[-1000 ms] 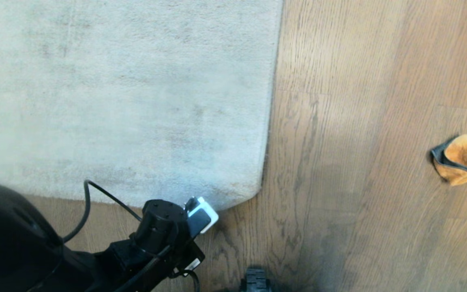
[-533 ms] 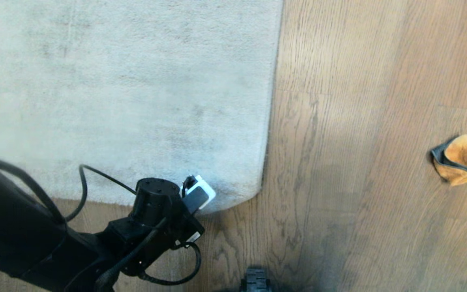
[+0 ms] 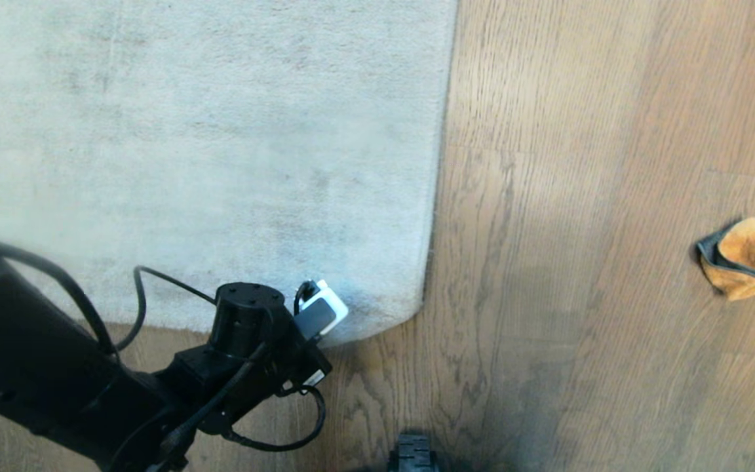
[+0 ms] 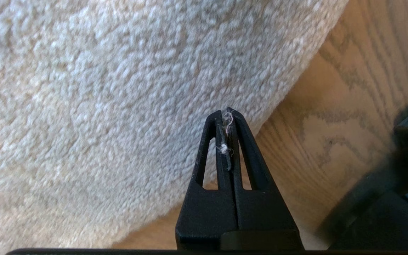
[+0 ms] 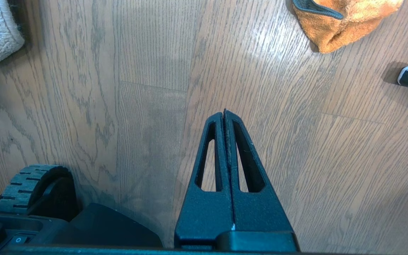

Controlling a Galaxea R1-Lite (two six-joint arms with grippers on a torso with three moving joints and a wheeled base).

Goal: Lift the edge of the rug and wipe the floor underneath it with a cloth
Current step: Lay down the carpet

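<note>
Left claw [image 4: 227,113] moved onto rug edge [image 4: 278,92], closed.

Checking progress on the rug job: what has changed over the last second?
The left arm swung further into the head view, carrying the shut left gripper down over the rug edge. Nothing was grasped or released. The rug stays flat, the cloth on the floor, the right gripper shut.

Pale grey-beige short-pile rug edge [image 3: 431,196] with rounded corner lying flat on the floor [image 3: 580,196], grey-brown wavy-grained planks, fluffy orange-yellow cloth [image 3: 748,257] with dark grey trim crumpled on the floor well apart from the rug edge
</note>
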